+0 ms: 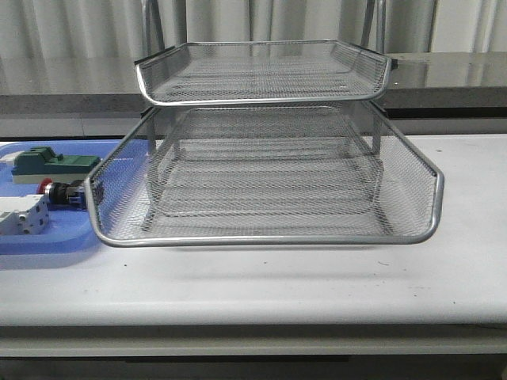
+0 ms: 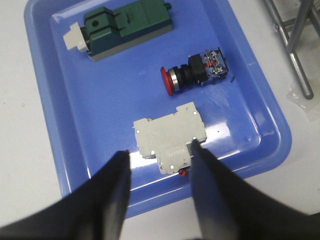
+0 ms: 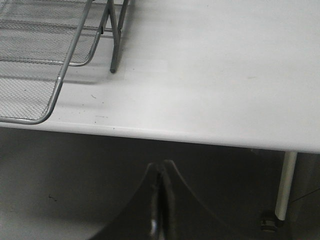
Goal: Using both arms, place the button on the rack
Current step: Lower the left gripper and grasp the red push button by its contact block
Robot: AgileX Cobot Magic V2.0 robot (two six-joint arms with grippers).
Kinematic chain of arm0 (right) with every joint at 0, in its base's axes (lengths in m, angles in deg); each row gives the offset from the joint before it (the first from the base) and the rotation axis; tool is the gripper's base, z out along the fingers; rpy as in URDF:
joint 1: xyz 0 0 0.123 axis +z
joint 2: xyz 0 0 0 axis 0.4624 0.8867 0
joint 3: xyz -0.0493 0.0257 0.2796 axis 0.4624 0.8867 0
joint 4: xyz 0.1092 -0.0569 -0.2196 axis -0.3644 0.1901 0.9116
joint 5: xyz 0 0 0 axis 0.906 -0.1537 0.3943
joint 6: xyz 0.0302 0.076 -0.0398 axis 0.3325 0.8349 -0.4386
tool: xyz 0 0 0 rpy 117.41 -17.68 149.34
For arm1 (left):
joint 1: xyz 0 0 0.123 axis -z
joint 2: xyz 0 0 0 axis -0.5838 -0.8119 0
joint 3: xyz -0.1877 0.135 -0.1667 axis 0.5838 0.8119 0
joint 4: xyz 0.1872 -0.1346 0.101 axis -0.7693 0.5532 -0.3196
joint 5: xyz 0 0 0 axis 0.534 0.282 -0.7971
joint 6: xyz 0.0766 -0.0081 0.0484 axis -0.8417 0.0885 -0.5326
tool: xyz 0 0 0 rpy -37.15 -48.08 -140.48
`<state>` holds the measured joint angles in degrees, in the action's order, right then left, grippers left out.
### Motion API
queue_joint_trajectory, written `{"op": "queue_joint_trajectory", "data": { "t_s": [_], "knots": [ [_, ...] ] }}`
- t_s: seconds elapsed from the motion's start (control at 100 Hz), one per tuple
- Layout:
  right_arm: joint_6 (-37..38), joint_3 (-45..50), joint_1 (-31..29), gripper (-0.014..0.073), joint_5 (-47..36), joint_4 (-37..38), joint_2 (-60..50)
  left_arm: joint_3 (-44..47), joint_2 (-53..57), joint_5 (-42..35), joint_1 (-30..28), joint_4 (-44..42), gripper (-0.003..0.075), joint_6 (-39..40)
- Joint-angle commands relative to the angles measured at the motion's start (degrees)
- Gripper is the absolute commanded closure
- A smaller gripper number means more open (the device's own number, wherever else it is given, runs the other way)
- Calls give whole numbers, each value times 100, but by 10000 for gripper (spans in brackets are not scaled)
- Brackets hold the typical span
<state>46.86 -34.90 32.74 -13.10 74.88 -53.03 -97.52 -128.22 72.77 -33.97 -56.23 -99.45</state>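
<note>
The button (image 2: 194,72) lies on its side in the blue tray (image 2: 90,120), near the tray edge that faces the rack (image 1: 265,158). Its long axis runs roughly parallel to the tray's short edges. In the front view the red cap points away from the rack, toward the tray's interior, and the blue rear block points toward the rack's lowest tier. The cap, black body and rear block sit in one line, and the button touches neither neighbouring part.

The green block (image 2: 125,25) lies toward the tray's far edge, apart from the button. The white-grey terminal block (image 2: 170,137) lies toward the tray's near edge, just beside the button but not touching it.

The left gripper (image 2: 160,172) hangs above the tray with its jaws spread apart and nothing between them. Its fingertips frame the terminal block, and the button lies beyond that block, clear of both fingers.

The right gripper (image 3: 159,200) has its fingers pressed together with nothing held. It sits off the near edge of the white worktop (image 3: 210,75), close to the rack's corner and well apart from the button.
</note>
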Motion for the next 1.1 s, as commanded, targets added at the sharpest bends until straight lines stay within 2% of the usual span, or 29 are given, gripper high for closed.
{"op": "queue_joint_trajectory", "data": {
  "t_s": [0.0,0.04,0.37,0.51,0.66,0.91,1.09],
  "knots": [
    [-14,-186,-26,664,-346,64,57,-205,74,-243,-18,10,219,-2],
    [-14,-186,-26,664,-346,64,57,-205,49,-275,-18,10,202,-2],
    [-14,-186,-26,664,-346,64,57,-225,20,-668,-18,159,209,-2],
    [-14,-186,-26,664,-352,64,57,-475,-96,-739,-18,155,209,-336],
    [-14,-186,-26,664,-352,64,57,-1085,-608,-500,-18,441,209,-1152],
    [-14,-186,-26,664,-352,64,57,-2396,-1759,628,-18,1506,209,-3152],
    [-14,-186,-26,664,-352,64,57,-3171,-2529,1425,-18,1536,209,-3741]
  ]
}}
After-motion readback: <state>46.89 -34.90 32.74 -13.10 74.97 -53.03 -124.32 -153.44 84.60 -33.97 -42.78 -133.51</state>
